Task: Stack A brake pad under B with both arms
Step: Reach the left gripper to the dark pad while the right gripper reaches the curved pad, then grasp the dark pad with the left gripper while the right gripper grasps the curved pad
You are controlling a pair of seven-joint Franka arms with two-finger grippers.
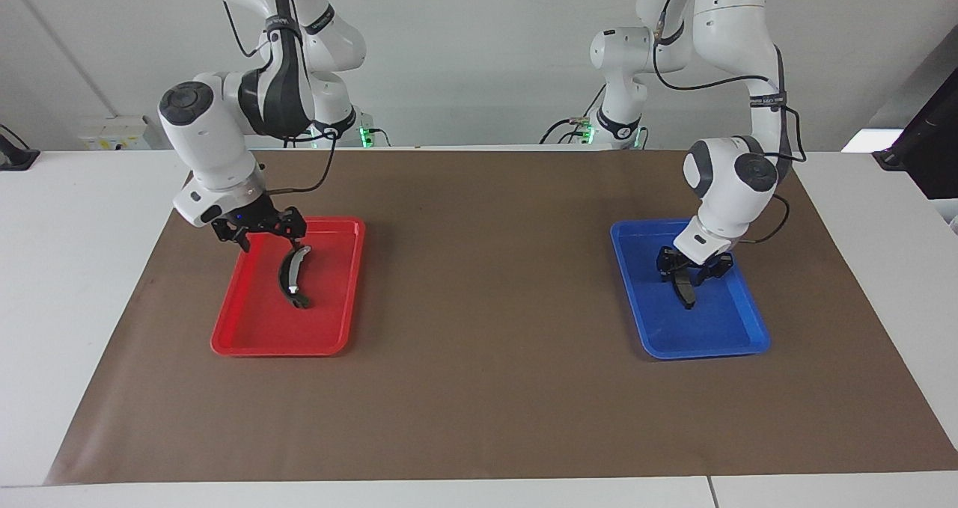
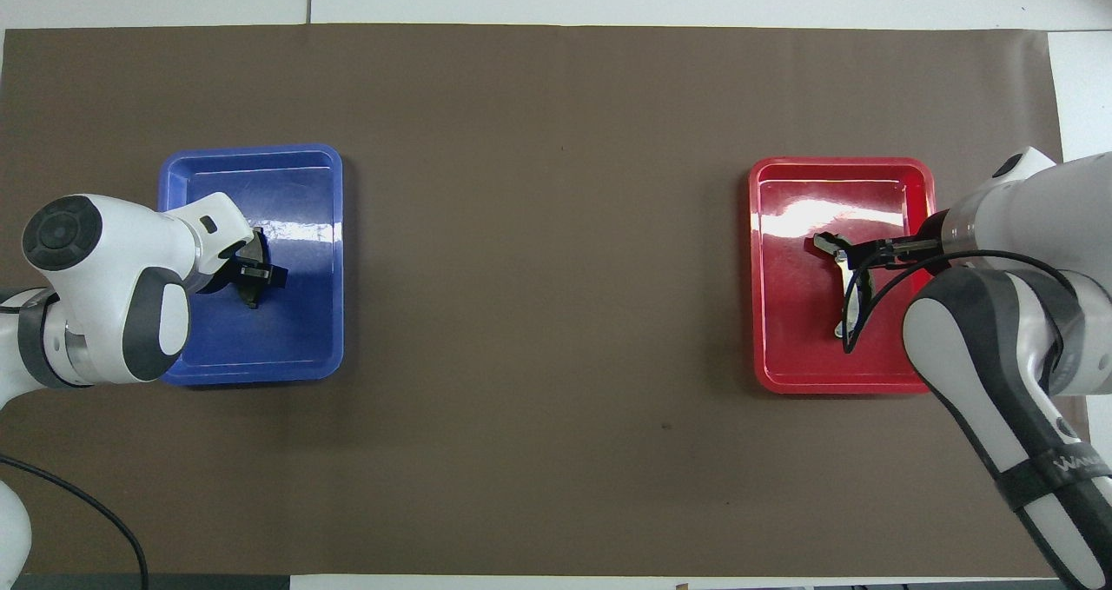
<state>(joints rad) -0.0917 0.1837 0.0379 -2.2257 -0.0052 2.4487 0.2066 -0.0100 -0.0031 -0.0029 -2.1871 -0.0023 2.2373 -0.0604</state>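
Left gripper [image 1: 692, 271] sits down on the small brake pad [image 1: 685, 292] in the blue tray [image 1: 748, 321], hiding its upper half; grip unclear. Right gripper [image 1: 258, 231], fingers spread, hangs over the red tray [image 1: 247, 328] at the crescent brake shoe's [image 1: 292, 276] 11 o'clock end, its cable crossing the shoe in the overhead view.

The red tray [image 1: 247, 328] and blue tray [image 1: 718, 336] look like glossy plastic, catching glare. B [image 1: 292, 272] pairs a dull black lining with a silvery metal strip. The A brake pad [image 1: 685, 292] seems matt dark grey. A matt brown paper-like sheet [image 1: 486, 283] covers the smooth white surface [image 1: 75, 268].
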